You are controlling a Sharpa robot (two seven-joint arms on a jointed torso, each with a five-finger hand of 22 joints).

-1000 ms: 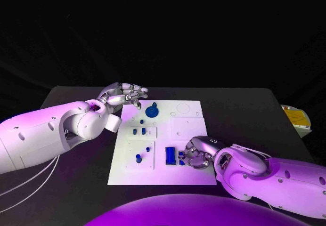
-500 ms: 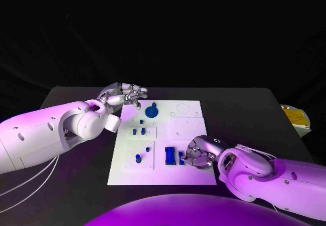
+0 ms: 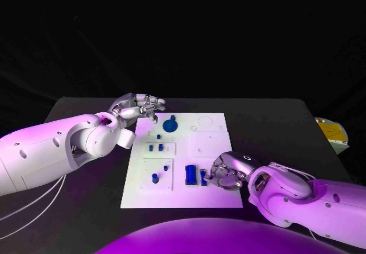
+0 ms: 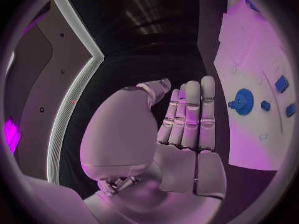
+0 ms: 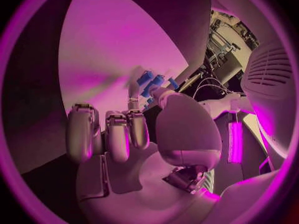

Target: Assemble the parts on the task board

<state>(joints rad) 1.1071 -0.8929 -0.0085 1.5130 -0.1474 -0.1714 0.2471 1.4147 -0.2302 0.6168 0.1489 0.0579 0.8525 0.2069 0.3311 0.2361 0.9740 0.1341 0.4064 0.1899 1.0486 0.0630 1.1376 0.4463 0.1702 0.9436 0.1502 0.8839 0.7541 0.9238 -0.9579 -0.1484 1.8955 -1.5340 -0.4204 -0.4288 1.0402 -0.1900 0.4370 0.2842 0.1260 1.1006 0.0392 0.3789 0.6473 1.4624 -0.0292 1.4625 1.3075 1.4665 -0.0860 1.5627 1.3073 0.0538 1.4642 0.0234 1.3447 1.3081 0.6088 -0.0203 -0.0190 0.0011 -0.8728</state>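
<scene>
Head view first: the white rectangular task board lies in the middle of the black table. The left hand hovers at the board's far left corner, fingers curled loosely with nothing between them. Just beside it, on the board, sits a round blue gear-like part. Lower down, the right hand is bent over the board's near right area, fingertips hovering near a small blue part next to an upright blue rectangular block. More small blue pieces sit in the board's left column.

Over to the left wrist view: the left hand shows fingers straight and side by side, holding nothing, with the gear-like part off beside them on the board.

Right wrist view: the right hand has fingers curled down, and its thumb tip hovers above a cluster of small blue parts on the board.
</scene>
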